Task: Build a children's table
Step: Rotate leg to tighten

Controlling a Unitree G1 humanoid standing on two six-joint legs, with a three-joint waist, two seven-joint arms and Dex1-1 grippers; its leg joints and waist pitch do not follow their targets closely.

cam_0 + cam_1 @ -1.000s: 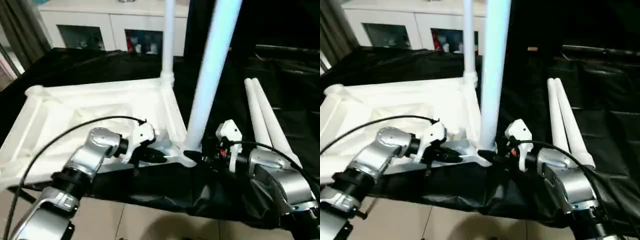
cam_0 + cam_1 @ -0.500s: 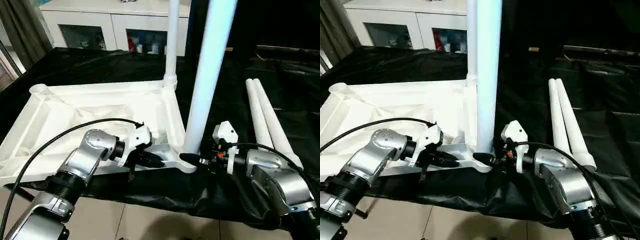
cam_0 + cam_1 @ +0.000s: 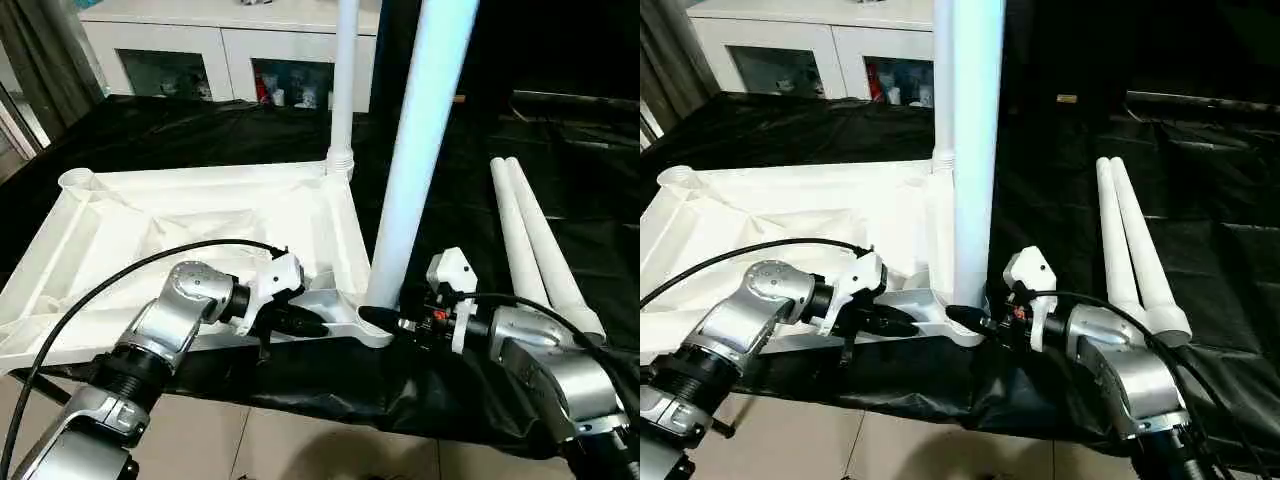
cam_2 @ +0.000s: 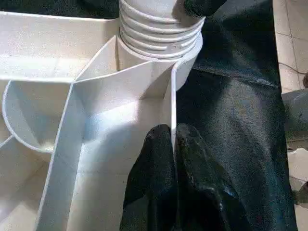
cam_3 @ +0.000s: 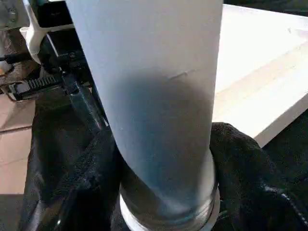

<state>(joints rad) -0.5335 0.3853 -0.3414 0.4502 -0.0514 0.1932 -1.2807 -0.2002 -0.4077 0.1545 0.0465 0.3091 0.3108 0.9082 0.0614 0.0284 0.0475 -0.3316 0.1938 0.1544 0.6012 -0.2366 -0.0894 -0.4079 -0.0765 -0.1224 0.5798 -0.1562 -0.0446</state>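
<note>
1. The white tabletop (image 3: 190, 225) lies upside down, ribs up, across the left half of the frame on a black cloth (image 3: 150, 125).
2. The left pincer (image 3: 312, 326), lower centre-left, is clenched shut, its fingers (image 4: 175, 159) pressed together against the tabletop's near rim, just left of the corner socket (image 3: 372, 328).
3. A leg (image 3: 415, 150) stands nearly upright in that socket at frame centre; another upright leg (image 3: 343, 85) rises from the far corner behind it.
4. The right pincer (image 3: 385, 318), just right of centre, is grasping the near leg's base, one finger on either side.
5. Two loose legs (image 3: 535, 245) lie side by side at right.
</note>
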